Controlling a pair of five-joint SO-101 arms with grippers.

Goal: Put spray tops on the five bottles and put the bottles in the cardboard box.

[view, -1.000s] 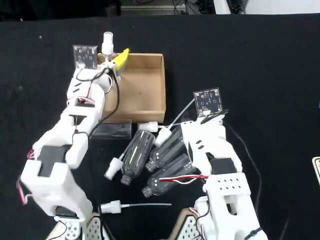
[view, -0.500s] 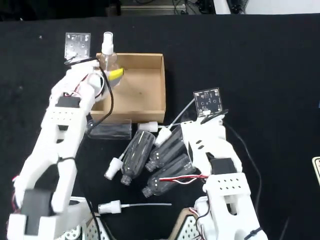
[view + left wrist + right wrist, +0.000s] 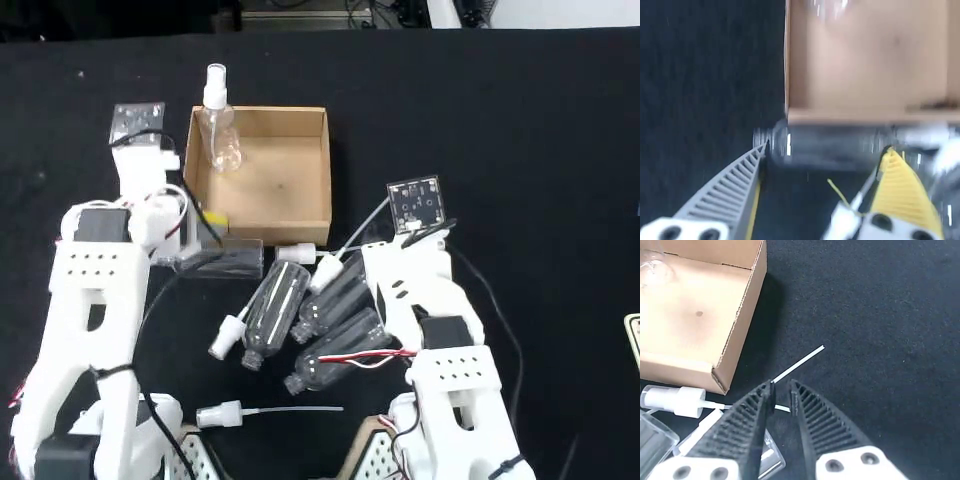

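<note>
While one capped bottle [image 3: 220,140] lies in the cardboard box [image 3: 285,185], the left gripper [image 3: 825,150] straddles another bottle [image 3: 222,262] on the bench [image 3: 520,150].

The capped bottle rests in the box's far corner with its spray top poking over the rim, apparently delivered. The left jaws stand wide apart on either side of the clear bottle lying just outside the box's near wall, likely lined up for a grasp. Blur hides whether they touch it, and whether it has a top. The right gripper [image 3: 781,384] hangs over the bench near the box corner, its jaws almost together and empty. Three bottles [image 3: 320,320] lie heaped beside that arm, with loose spray tops [image 3: 222,412] around them.
</note>
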